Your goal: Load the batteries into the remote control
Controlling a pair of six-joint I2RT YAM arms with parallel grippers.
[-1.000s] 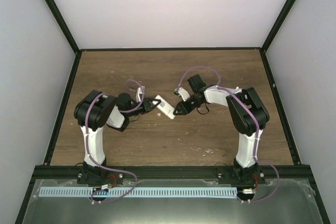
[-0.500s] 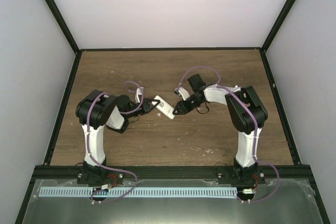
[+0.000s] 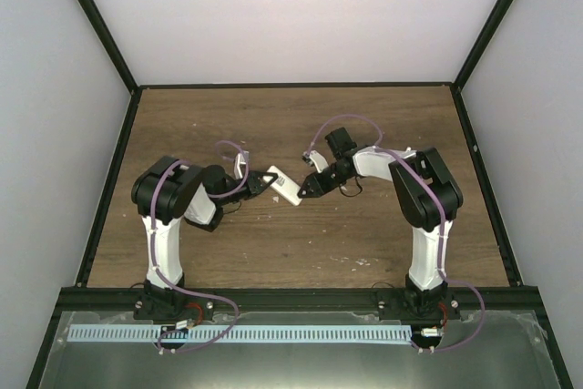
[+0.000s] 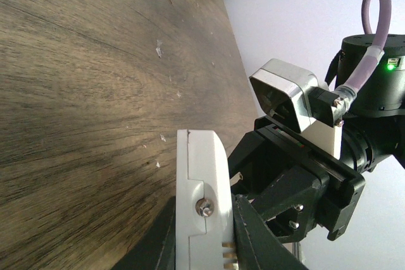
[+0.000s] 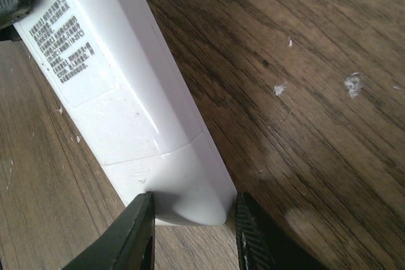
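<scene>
Remote (image 3: 285,187) is held off the table (image 3: 364,125) near its middle, spanning both grippers. Left gripper (image 3: 264,181) is clamped tight on one end, bracing it. Right gripper (image 5: 193,216) pinches the cover (image 5: 183,188) end with narrow fingers, probably to slide the cover off. Both arms fold inward, elbows out. No batteries in view.

Remote (image 3: 285,187) bridges left gripper (image 3: 266,179) and right gripper (image 3: 305,190); no way through between them. Bare table (image 3: 301,125) beyond; walls (image 3: 64,134) hem both sides.

Dark wood-grain table (image 3: 364,125); small white crumbs (image 5: 352,82) scattered across its surface.
</scene>
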